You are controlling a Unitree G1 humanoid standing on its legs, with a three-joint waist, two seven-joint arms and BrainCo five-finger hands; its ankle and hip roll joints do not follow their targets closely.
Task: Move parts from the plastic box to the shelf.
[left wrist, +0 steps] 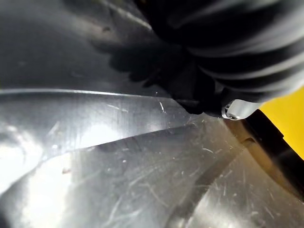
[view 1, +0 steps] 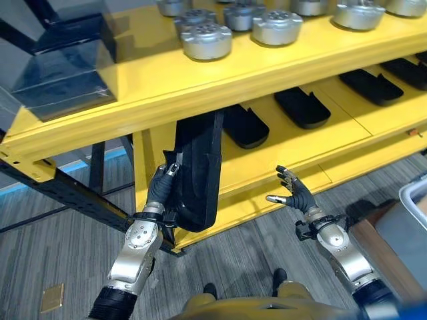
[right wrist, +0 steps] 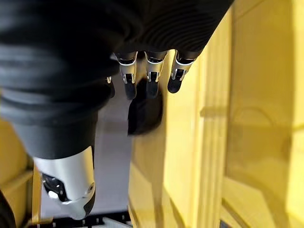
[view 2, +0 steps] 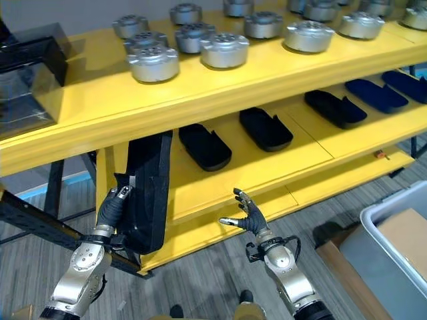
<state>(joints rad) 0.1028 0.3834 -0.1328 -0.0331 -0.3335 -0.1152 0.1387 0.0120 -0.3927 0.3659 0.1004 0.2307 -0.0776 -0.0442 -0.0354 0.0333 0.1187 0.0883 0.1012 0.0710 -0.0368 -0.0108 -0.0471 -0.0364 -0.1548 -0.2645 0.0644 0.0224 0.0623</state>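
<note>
Holding black part (view 1: 199, 173) upright at yellow shelf (view 1: 280, 150), left robot hand (view 1: 162, 189).

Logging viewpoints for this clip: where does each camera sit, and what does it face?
Left eye view: head, looking down at the yellow shelf; both arms show.
Right eye view: same scene, including the left hand on the black part.
Left wrist view: against that part's scratched black surface.
Right wrist view: along the open right hand toward the shelf edge.
</note>
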